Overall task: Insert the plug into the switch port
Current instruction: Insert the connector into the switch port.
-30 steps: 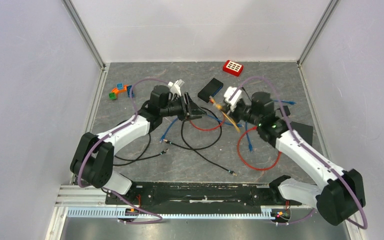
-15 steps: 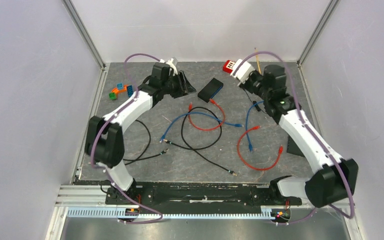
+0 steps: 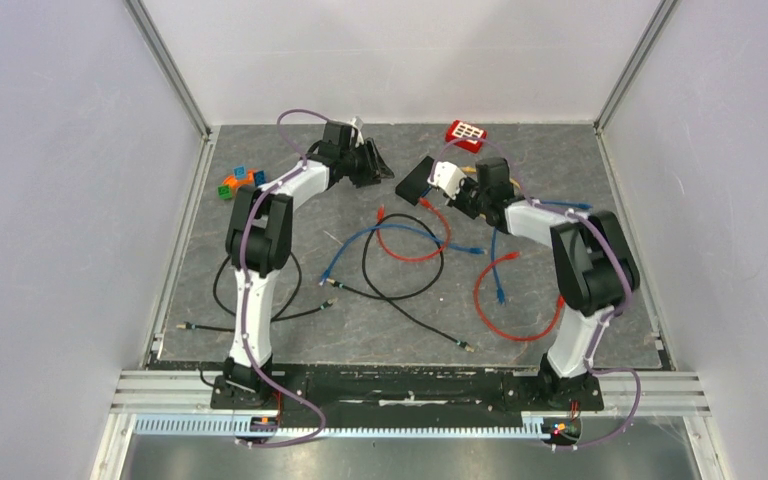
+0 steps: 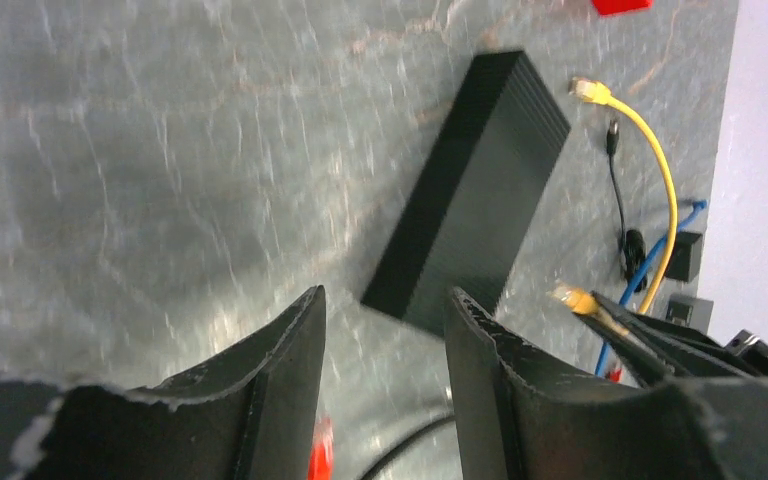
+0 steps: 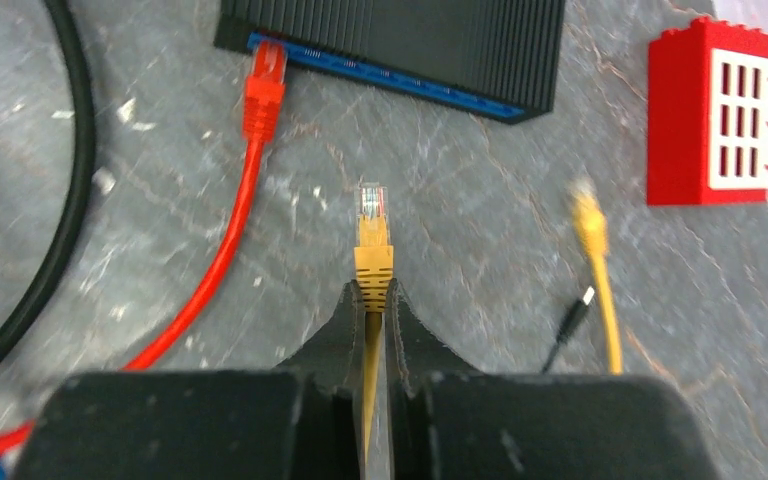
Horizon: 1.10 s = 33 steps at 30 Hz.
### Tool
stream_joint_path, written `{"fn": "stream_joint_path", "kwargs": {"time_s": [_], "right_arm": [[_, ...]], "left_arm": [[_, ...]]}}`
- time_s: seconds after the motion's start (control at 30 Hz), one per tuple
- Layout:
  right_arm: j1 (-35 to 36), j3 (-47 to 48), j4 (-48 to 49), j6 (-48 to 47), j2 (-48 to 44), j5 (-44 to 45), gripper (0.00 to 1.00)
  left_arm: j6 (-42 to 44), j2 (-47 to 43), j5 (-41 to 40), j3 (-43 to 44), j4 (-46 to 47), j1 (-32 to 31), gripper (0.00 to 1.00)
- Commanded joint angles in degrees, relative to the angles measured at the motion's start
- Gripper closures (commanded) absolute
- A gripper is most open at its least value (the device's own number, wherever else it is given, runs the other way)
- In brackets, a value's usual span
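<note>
Step in hand: approach, with the plug gripped but not yet seated. My right fingers (image 5: 403,325) are clamped together on the yellow cable just behind its plug (image 5: 372,235), which sticks straight out ahead of them. The clear tip points at the switch (image 5: 400,50), toward the blue port strip along its near face. Bare bench (image 5: 480,260) lies between tip and strip, so there is no contact yet. A red plug (image 5: 263,85) sits at the strip's left end; I cannot tell whether it is seated or only touching. The cable's other yellow end (image 5: 588,225) lies loose to the right, near a red brick (image 5: 710,110). My left fingers (image 4: 480,350) stand apart and hold nothing. They hover close to one end of the switch, on the side away from the ports, not touching it. Judgement for the next move: pick a free port to the right of the red plug, square the plug to that opening, and check that it is the right way up, which I cannot read from here. Then push straight along the plug's axis. The switch looks light and unfixed, so it may slide back under the push. Bracing it with the left fingers first seems wise.
</note>
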Motion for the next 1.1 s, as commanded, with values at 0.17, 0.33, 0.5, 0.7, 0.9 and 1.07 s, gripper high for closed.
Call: {"fn": "stream_joint_path", "kwargs": {"time_s": [0.17,0.33,0.5,0.7,0.9,1.07], "right_arm": [[0.5,6.9,10.7,4.8,9.5,-2.6,1.00],[0.9,10.3,8.5,4.3,12.6,-1.9,1.00],[0.9,9.4,11.5,4.1,13.7,-5.2,1.00],[1.2,7.8,14.4,5.8,13.0,-9.9,1.00],[1.2,6.4,15.6,5.6,12.1,-14.7,1.00],[1.6,8.6,15.3,8.3,13.3,-19.0,1.00]], "left_arm": [[-5.9,10.0,8.6,10.8,8.5,0.3,0.48],[-7.8,12.5,11.7,10.3,10.9,0.2,0.50],[-9.1,11.1,13.4,4.9,13.5,-0.3,0.53],[-8.9,8.8,13.6,-0.6,16.0,-0.3,0.56],[-8.3,7.7,14.5,-2.8,16.0,-0.6,0.59],[-7.5,6.0,14.4,-5.1,16.0,-0.6,0.60]]}}
